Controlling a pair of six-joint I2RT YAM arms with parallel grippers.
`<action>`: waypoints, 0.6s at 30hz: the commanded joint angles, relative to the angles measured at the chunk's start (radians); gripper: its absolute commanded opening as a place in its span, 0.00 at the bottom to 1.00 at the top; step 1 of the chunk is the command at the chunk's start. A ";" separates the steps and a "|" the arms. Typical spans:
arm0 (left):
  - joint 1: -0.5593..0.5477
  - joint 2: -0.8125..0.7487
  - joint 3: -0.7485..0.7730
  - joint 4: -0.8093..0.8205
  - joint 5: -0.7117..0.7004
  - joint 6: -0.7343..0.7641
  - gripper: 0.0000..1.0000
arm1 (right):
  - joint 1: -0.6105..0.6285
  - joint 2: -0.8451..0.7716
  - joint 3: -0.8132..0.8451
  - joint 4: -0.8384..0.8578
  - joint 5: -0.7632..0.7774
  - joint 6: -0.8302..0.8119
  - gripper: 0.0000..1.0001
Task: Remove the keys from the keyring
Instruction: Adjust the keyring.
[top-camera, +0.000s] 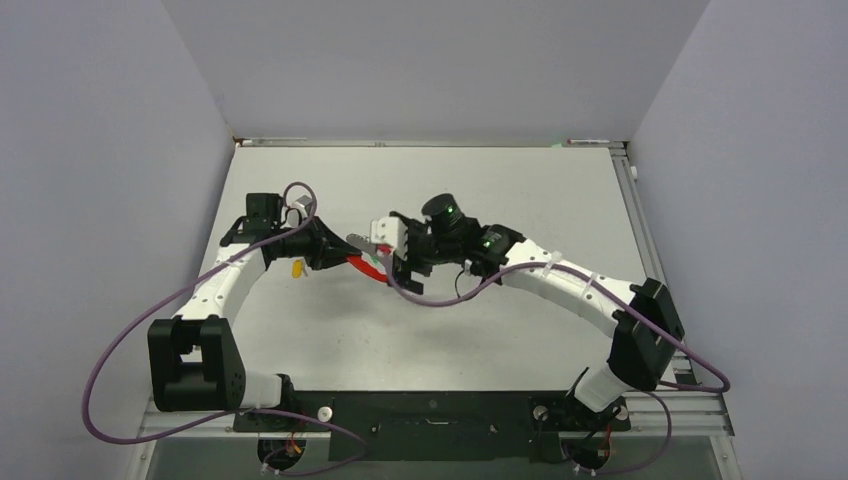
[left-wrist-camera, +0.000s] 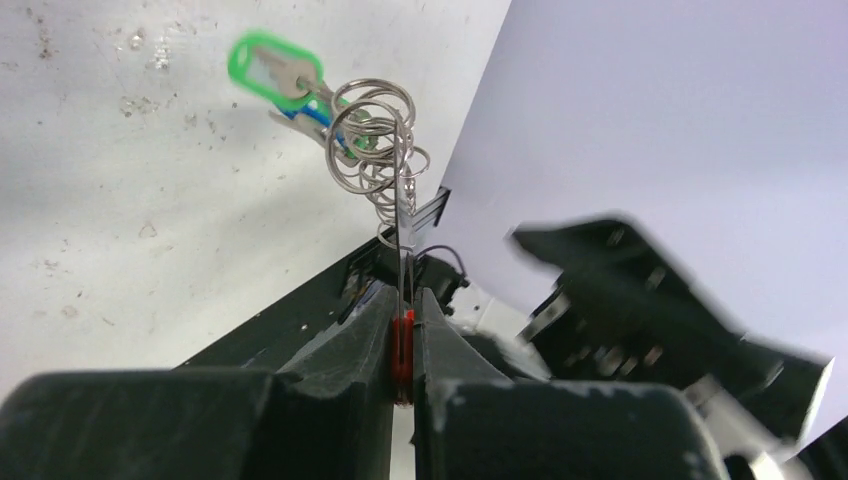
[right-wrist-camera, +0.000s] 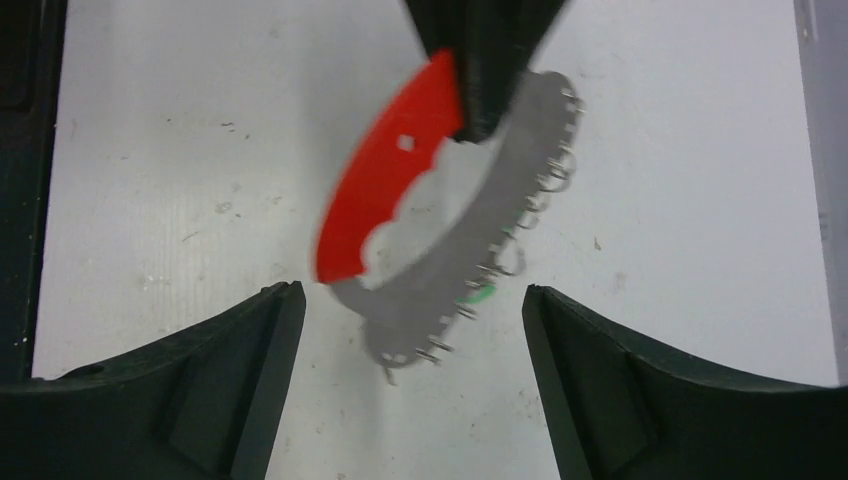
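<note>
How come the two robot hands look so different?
The left gripper is shut tight; the right gripper is wide open. The left gripper pinches the keyring by its red part; the right gripper holds nothing. Both have black fingers and face each other over the table.

The top view looks steeply down from above the near edge, taking in the whole tabletop (top-camera: 450, 335) to its far edge. Both wrist views sit close behind the left tool (left-wrist-camera: 405, 300) and right tool (right-wrist-camera: 407, 295), sharing the keyring (right-wrist-camera: 385, 190) near mid-tabletop.
</note>
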 joint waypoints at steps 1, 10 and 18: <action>0.044 -0.018 0.024 0.132 0.016 -0.206 0.00 | 0.128 -0.049 0.014 -0.028 0.226 -0.157 0.82; 0.040 -0.063 -0.047 0.237 0.064 -0.330 0.00 | 0.303 -0.026 -0.090 0.191 0.663 -0.286 0.76; 0.040 -0.138 -0.132 0.308 0.053 -0.385 0.00 | 0.326 0.000 -0.089 0.264 0.718 -0.277 0.08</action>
